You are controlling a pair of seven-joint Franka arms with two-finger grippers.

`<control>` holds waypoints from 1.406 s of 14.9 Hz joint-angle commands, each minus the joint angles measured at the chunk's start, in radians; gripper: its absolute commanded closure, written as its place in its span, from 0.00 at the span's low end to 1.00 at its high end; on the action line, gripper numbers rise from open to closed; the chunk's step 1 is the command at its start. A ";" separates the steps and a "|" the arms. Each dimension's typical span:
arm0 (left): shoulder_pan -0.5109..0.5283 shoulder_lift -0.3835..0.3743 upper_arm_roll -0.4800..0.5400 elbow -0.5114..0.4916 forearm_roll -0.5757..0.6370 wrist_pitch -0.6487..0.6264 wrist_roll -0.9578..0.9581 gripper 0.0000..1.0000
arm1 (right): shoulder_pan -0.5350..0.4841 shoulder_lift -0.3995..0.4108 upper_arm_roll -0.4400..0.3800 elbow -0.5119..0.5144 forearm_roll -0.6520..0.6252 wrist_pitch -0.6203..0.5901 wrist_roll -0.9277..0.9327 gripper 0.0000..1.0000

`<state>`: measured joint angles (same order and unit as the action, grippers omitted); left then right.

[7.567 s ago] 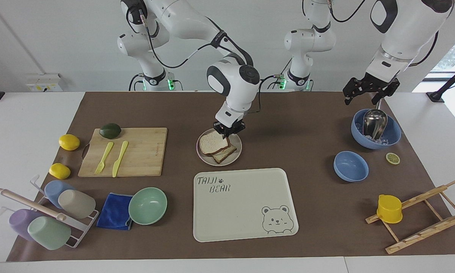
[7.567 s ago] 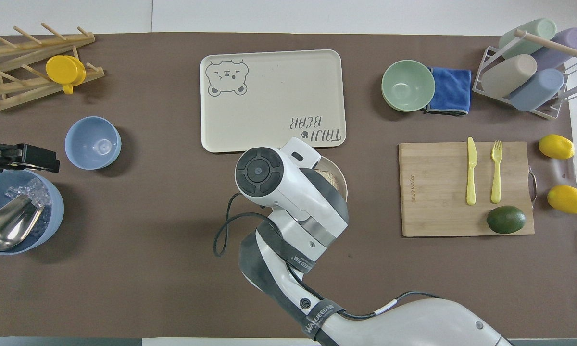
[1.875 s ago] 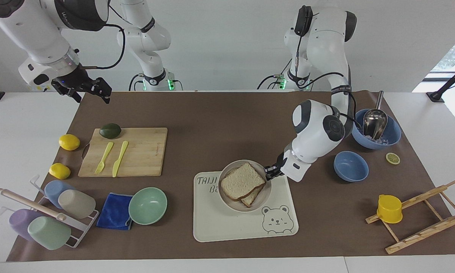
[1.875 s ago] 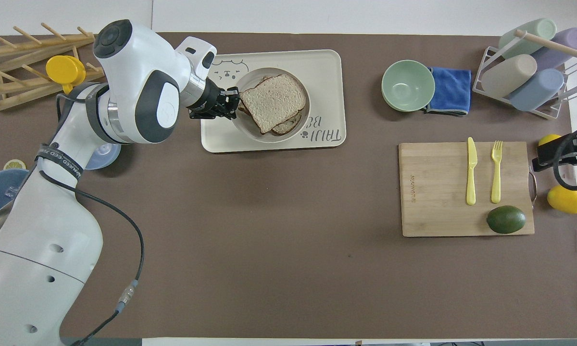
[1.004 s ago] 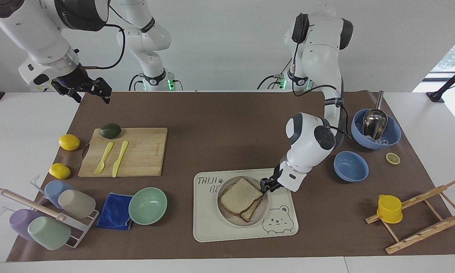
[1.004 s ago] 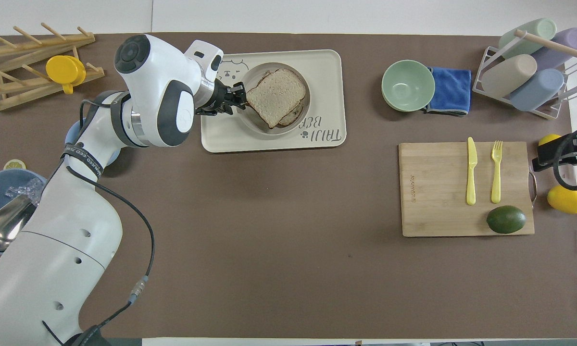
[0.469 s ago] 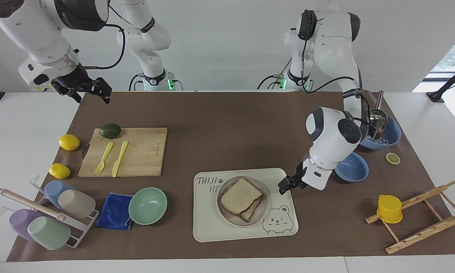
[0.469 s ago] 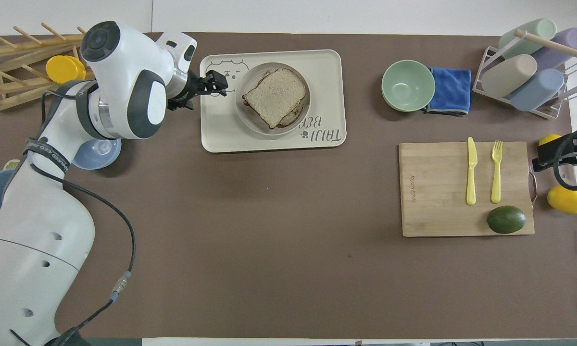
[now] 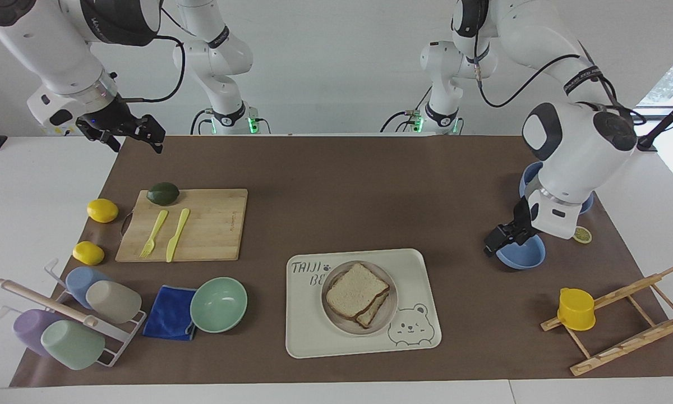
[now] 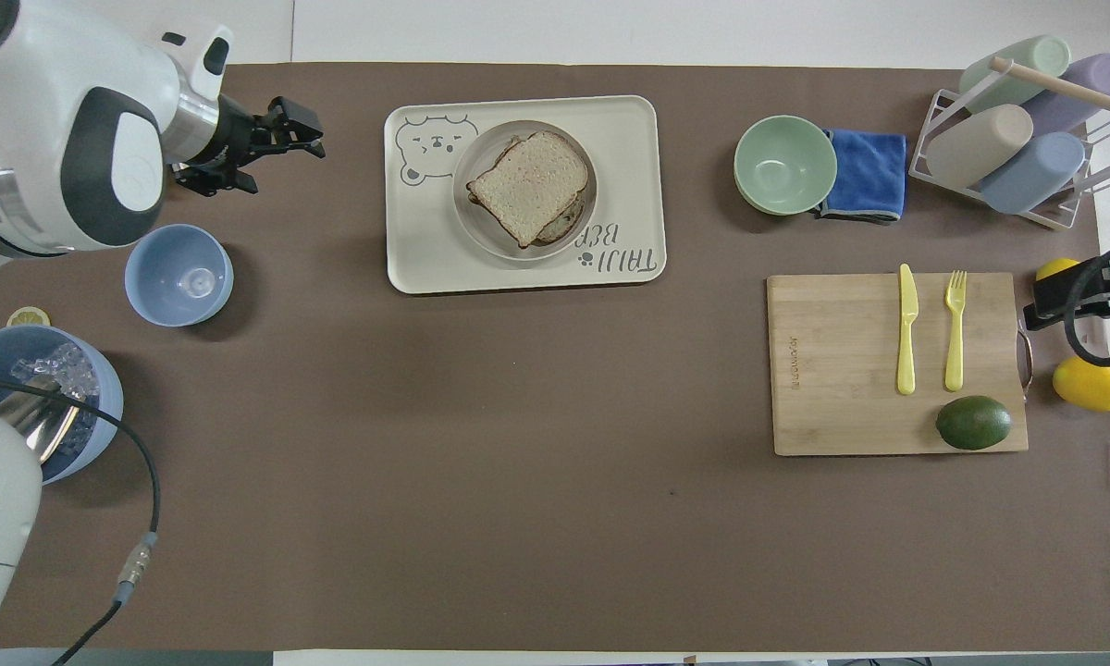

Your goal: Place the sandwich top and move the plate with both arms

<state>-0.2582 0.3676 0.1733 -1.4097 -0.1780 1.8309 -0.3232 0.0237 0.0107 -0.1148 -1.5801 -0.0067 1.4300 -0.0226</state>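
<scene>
- The plate [image 9: 359, 298] sits in the middle of the bear-printed tray [image 9: 314, 336], with the sandwich top [image 9: 356, 289] lying flat on it, skewed over the lower slice [image 9: 373, 313] so one corner of that slice peeks out; by the look of it, both jobs are done.
- The left gripper [image 9: 498, 240] hangs empty beside the small blue bowl [image 9: 524, 255], well apart from the tray; in the overhead view its fingers [image 10: 287, 129] stand spread, holding nothing.
- My read: it is clear of the plate so nothing gets nudged.
- The right gripper [image 9: 128, 133] waits, raised over the right arm's corner of the mat near the avocado [image 9: 163, 193]; its fingers are parted and it carries nothing.
- Hard to make out: whatever filling lies between the slices is covered by the sandwich top.
- The left arm's wrist hides most of the big blue ice bowl [image 10: 74, 388] in the facing view, and the overhead view cuts that bowl off at the edge.
- The right gripper shows plainly at the overhead view's border.
</scene>
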 commanded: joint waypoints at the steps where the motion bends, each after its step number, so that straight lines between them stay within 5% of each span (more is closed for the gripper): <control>1: 0.036 -0.085 0.000 -0.043 0.029 -0.085 0.067 0.00 | -0.008 -0.008 0.004 -0.012 0.011 0.003 0.015 0.00; 4: 0.057 -0.165 -0.003 -0.064 0.081 -0.148 0.079 0.00 | -0.008 -0.008 0.004 -0.012 0.011 0.003 0.015 0.00; 10: 0.074 -0.456 -0.014 -0.279 0.158 -0.261 0.208 0.00 | -0.008 -0.008 0.004 -0.012 0.011 0.003 0.015 0.00; 13: 0.152 -0.461 -0.102 -0.281 0.157 -0.328 0.260 0.00 | -0.008 -0.008 0.004 -0.012 0.011 0.003 0.015 0.00; 21: 0.166 -0.412 -0.153 -0.255 0.209 -0.231 0.308 0.00 | -0.008 -0.008 0.004 -0.012 0.011 0.003 0.015 0.00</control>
<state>-0.1094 -0.0569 0.0406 -1.6691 0.0025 1.5867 -0.0434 0.0237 0.0107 -0.1148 -1.5801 -0.0067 1.4300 -0.0226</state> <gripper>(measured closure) 0.000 0.000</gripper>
